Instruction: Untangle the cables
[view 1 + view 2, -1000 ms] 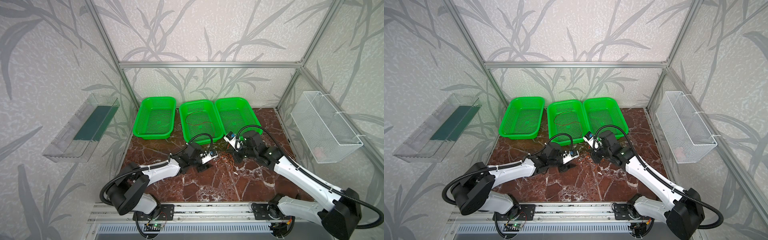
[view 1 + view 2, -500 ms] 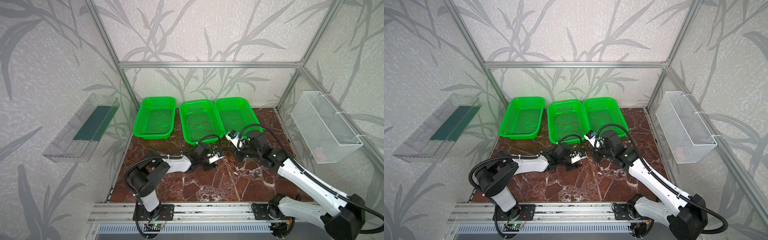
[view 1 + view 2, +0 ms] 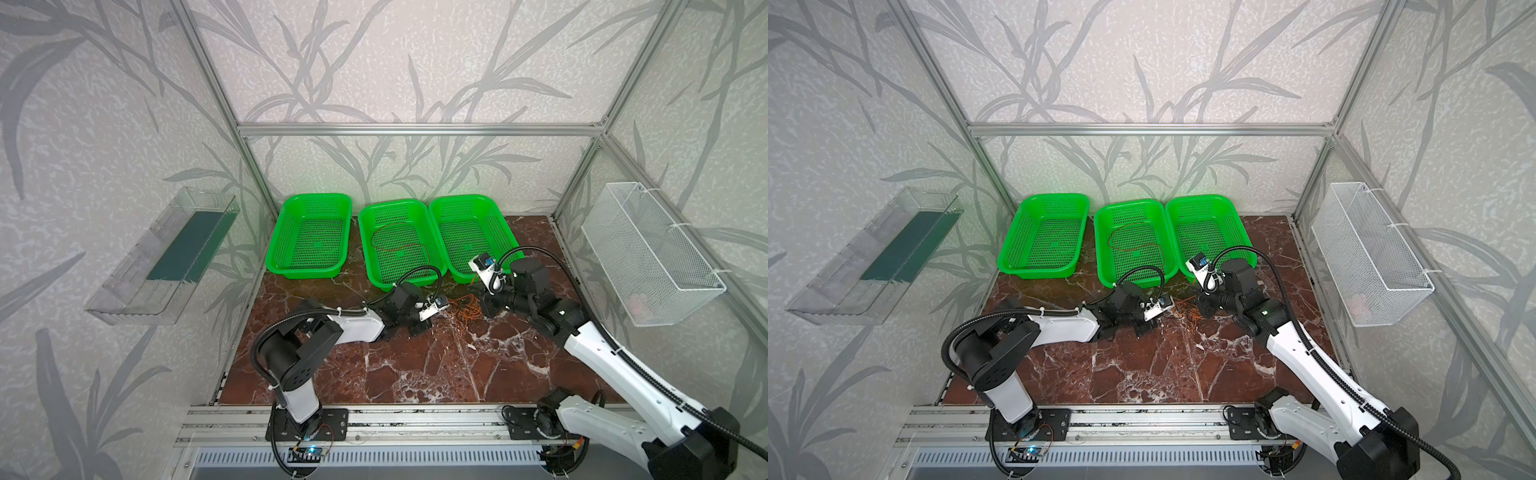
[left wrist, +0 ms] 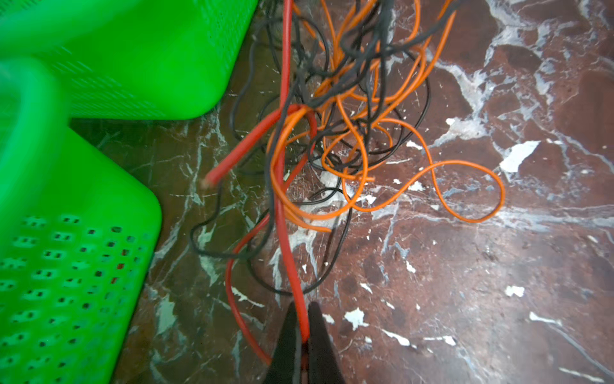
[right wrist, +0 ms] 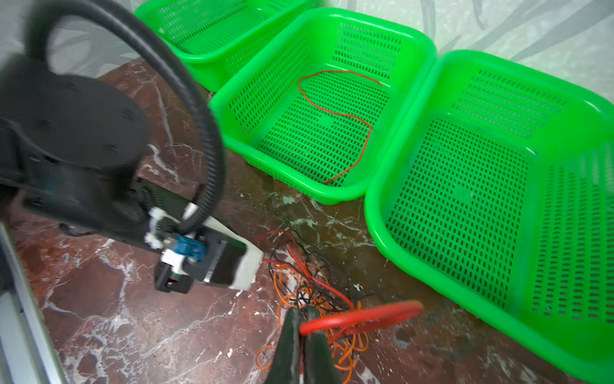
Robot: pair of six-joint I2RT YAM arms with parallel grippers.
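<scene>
Marble tabletop (image 3: 415,374): cables (image 3: 465,309) tangled in front of green baskets (image 3: 399,203), left gripper (image 4: 300,320) & right gripper (image 5: 304,319) each clamped on a red cable (image 4: 281,212), prob. to draw it out from opp. sides.

Desk (image 3: 415,374): polished red-brown marble with white veins, glossy.
Baskets (image 3: 316,232): bright green moulded plastic, perforated, smooth with a soft sheen.
Cables (image 4: 247,146): thin, smooth plastic sheathing in orange, red and black, slightly shiny.
Left tool (image 4: 303,311) and right tool (image 5: 301,314): dull, dark, matt fingers.
Arm shells (image 3: 623,374): smooth white plastic, semi-gloss, with matt black joints.
Hose (image 5: 216,159): black ribbed plastic.
Frame bars (image 3: 415,129): bare aluminium, satin.
Wall basket (image 3: 648,257): white-coated wire mesh.
Wall tray (image 3: 124,286): clear, glossy plastic with a matt dark green liner.
Walls (image 3: 415,62): rough, matt, embossed covering printed with grey leaves.
</scene>
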